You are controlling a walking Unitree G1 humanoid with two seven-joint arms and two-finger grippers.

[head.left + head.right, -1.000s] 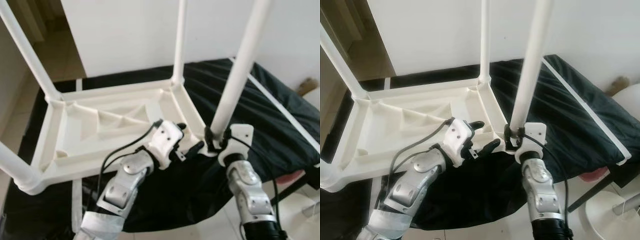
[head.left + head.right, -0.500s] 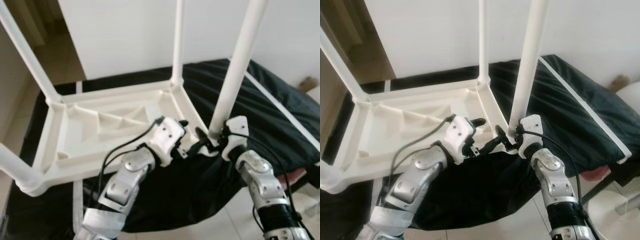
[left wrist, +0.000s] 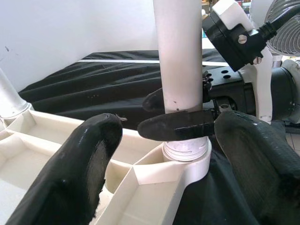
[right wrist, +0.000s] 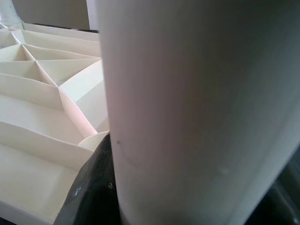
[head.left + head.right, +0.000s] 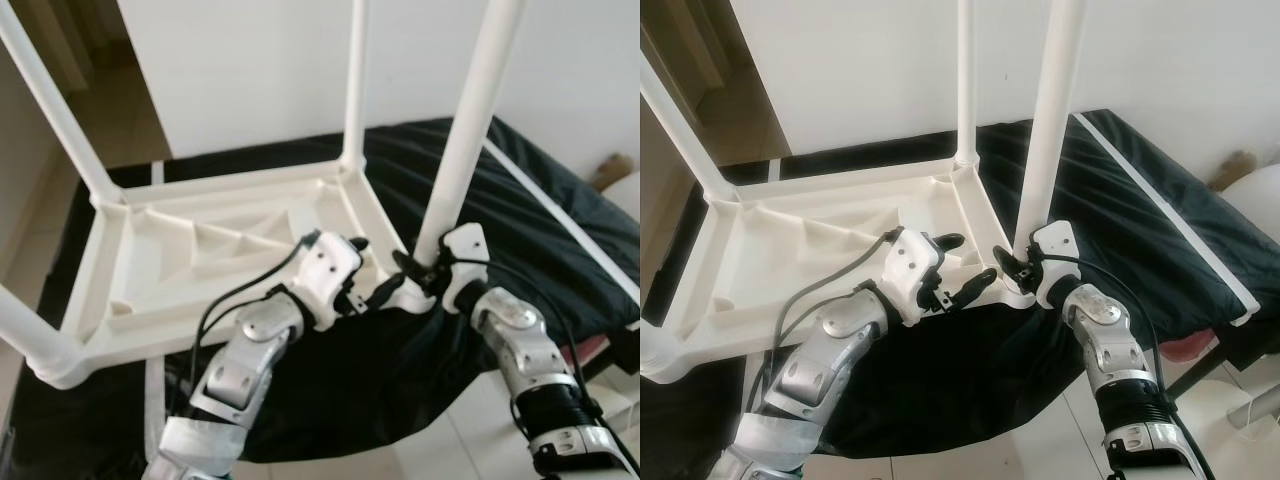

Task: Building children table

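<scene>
A white plastic children's table point(image 5: 200, 250) lies upside down on a black cloth point(image 5: 540, 220). Its near right leg point(image 5: 460, 130) stands almost upright in the corner socket point(image 3: 185, 161). My right gripper point(image 5: 413, 268) is shut on the base of this leg, just above the socket. My left gripper point(image 5: 372, 270) is open beside the same corner, one finger over the table's rim and one in front of it. In the left wrist view its fingers point(image 3: 79, 173) flank the leg point(image 3: 180, 61). The leg point(image 4: 187, 108) looms close in the right wrist view.
Three more legs point up: far right point(image 5: 355, 80), far left point(image 5: 50, 100) and near left point(image 5: 30, 340). A white wall stands behind. A pale round object point(image 5: 1260, 200) and something red point(image 5: 1185, 350) sit at the right, past the cloth's edge.
My right wrist has turned and shifted right around the leg's base, and the leg stands a little more upright. The left gripper stays open by the corner, barely moved.
</scene>
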